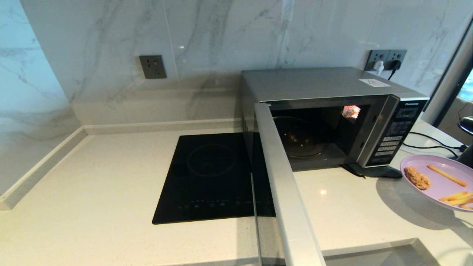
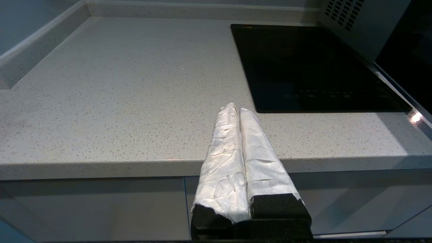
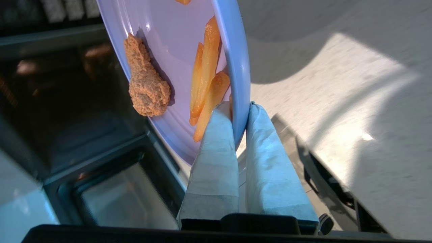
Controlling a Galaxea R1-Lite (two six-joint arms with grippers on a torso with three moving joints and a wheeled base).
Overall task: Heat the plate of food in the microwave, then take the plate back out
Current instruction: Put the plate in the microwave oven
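Right gripper (image 3: 240, 116) pinches the plate's (image 1: 439, 181) rim, holding it level above the counter's right edge, clear of the microwave's (image 1: 325, 111) open door; left gripper (image 2: 235, 108), clenched empty, hangs parked off the front edge.

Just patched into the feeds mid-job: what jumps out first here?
The microwave at the right of the counter stands with its door swung wide toward the robot and its cavity empty. The right gripper is pinching the rim of the plate of food, held above the counter just right of the microwave. The left gripper hangs shut and idle at the counter's front edge, near the black hob.
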